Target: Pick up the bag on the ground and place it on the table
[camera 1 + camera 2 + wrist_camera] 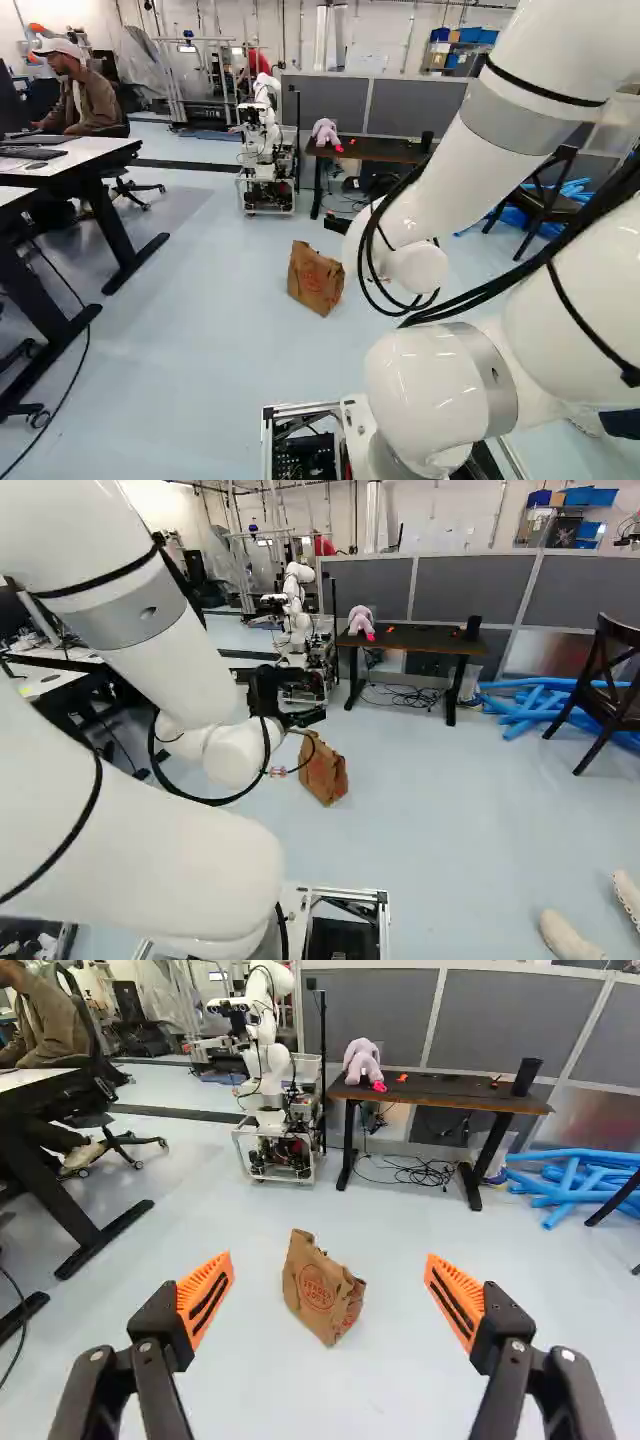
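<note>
The bag [322,1288] stands on the floor [240,1360], ahead of the tool [330,1305]. The tool is wide open and holds nothing. Caution: closing on the bag's crumpled top alone may tear the paper; an off-centre descent may topple it.

Blue tubes [580,1155] near dark chair [622,715]; pale toy [362,1058], perhaps elephant.

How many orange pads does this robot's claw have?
2. One orange pad on each of the two fingers of the open gripper, facing each other. The brown bag shows between them, farther ahead on the floor. Neither pad is hidden.
</note>
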